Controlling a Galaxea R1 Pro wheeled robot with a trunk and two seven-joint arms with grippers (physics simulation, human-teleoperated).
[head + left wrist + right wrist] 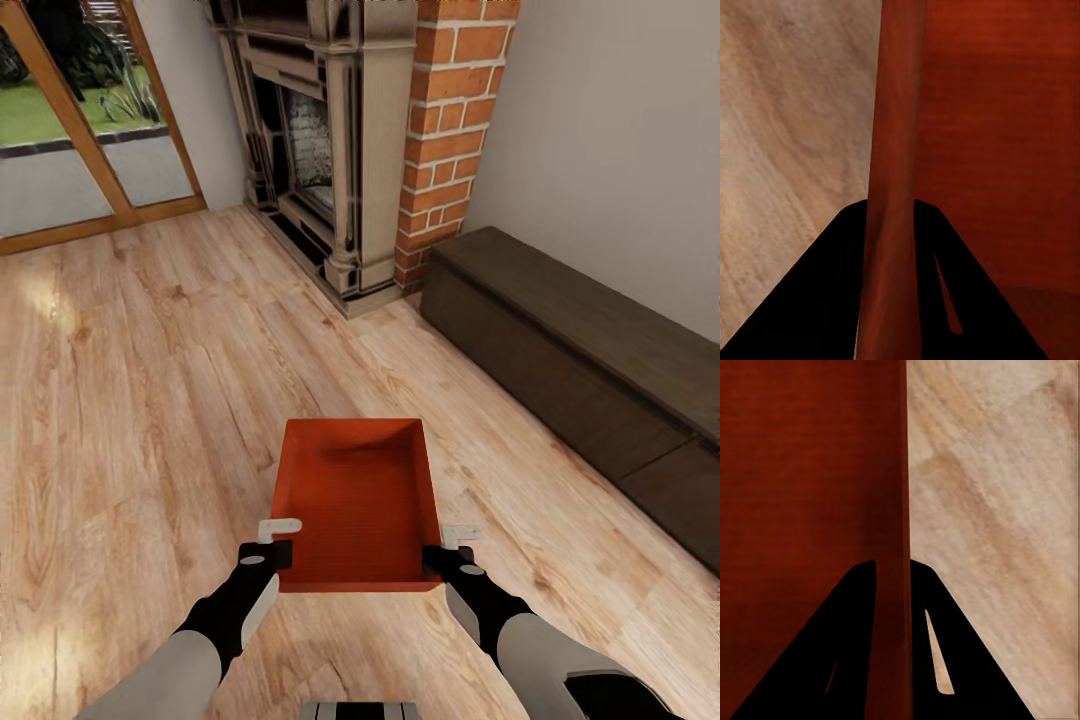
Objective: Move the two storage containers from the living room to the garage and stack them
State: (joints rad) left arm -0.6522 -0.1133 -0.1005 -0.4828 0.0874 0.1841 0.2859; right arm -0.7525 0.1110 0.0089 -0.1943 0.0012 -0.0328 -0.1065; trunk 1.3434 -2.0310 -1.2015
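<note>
One orange-red storage container (pixel 358 500) hangs in front of me above the light wood plank floor of the living room, held between both arms. My left gripper (pixel 278 540) is shut on its left wall near the close corner. My right gripper (pixel 447 547) is shut on its right wall. In the left wrist view the red container wall (pixel 894 150) runs between the two dark fingers (pixel 817 300). The right wrist view has the same container wall (pixel 902 510) pinched between dark fingers (pixel 967 660). The bin is empty inside.
A brick fireplace (pixel 345 150) with a stone surround stands ahead. A long dark wooden low cabinet (pixel 580 370) runs along the right wall. Glass doors with a wood frame (pixel 80 130) are at the far left. Open plank floor (pixel 130 400) lies ahead and left.
</note>
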